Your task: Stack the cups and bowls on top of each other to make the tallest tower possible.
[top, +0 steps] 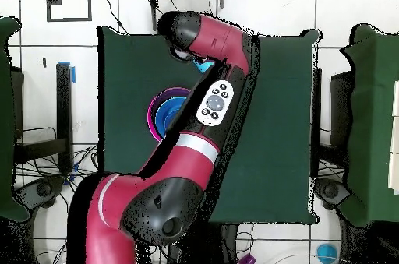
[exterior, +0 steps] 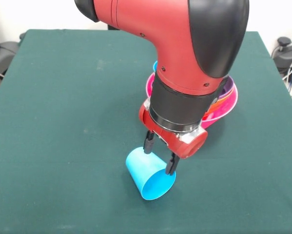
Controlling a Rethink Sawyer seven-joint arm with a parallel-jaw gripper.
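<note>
A sky blue cup (exterior: 148, 175) lies on its side on the green table (exterior: 63, 122), its mouth facing the near right. My gripper (exterior: 160, 154) hangs right over it, open, with one black fingertip (exterior: 148, 145) by the cup's closed end and the other at its rim. Behind the arm stands the tower (exterior: 227, 97), a pile of nested bowls with the wide pink one at the base. From overhead, the tower (top: 167, 113) shows left of the arm and only a sliver of the cup (top: 204, 66) peeks out. No other cup is in view on the table outside the tower.
My red arm (exterior: 184, 44) covers most of the tower in the front view. Black gear (exterior: 287, 53) sits past the table's right edge, and other green tables (top: 374, 121) stand to either side in the overhead view.
</note>
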